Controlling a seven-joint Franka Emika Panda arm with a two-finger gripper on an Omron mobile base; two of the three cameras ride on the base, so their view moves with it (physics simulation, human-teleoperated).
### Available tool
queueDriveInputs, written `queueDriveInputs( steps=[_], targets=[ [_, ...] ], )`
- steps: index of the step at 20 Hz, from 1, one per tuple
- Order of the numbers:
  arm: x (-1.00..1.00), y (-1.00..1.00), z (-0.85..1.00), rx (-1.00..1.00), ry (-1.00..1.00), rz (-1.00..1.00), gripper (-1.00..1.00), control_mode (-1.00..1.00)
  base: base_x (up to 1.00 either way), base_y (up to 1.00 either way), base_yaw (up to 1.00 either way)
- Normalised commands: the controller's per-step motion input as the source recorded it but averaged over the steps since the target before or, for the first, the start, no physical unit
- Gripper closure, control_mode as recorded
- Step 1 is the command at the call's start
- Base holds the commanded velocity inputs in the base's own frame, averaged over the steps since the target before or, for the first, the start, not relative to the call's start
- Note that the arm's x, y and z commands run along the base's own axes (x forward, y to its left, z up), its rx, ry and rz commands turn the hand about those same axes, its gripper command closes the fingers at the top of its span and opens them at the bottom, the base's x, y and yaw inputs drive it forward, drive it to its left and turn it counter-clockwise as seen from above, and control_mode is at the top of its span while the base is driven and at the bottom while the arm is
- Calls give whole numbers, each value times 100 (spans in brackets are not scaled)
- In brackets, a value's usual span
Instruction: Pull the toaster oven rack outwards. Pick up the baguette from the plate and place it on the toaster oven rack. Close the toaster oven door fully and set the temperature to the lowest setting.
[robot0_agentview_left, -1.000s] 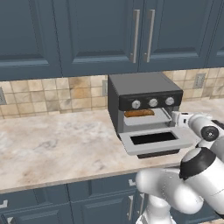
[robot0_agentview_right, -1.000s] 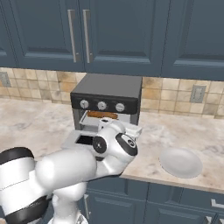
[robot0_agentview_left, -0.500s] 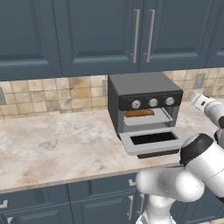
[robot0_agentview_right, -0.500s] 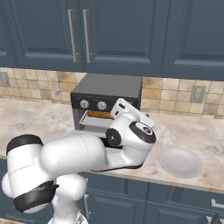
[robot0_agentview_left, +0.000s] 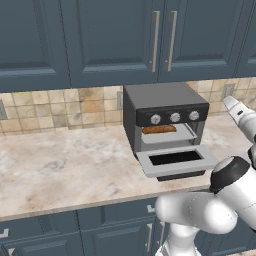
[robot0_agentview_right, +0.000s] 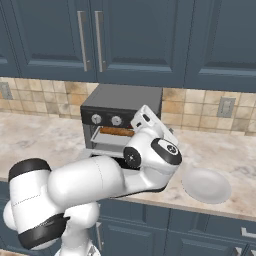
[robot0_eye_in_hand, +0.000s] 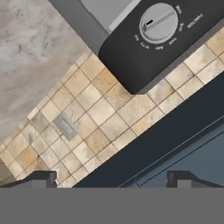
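Resting on the pulled-out toaster oven rack (robot0_agentview_left: 165, 135), the baguette (robot0_agentview_left: 159, 129) is loaded, the toaster oven door (robot0_agentview_left: 176, 160) is left down, and the jaws are held wide, empty.

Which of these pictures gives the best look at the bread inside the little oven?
The left base view: the baguette lies in plain sight on the toaster oven rack, above the open door. The right base view shows it too, partly behind the white arm. The hand view looks at a knob instead.
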Motion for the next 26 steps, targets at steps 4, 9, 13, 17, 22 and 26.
queueDriveInputs(
  steps=[4, 9, 13, 17, 22, 26],
  targets=[
    [0, 10, -1, 9, -11, 0, -100, -100, 0, 0, 0],
    [0, 1, 0, 38, -36, -2, -100, -100, 0, 0, 0],
    [0, 0, 0, 44, -39, -8, -100, -100, 0, 0, 0],
    [0, 0, 2, 47, -37, -13, -100, -100, 0, 0, 0],
    [0, 0, 21, 48, -28, -12, -100, -100, 0, 0, 0],
    [-5, -5, 41, 37, -9, -7, -100, -100, 0, 0, 0]
  ],
)
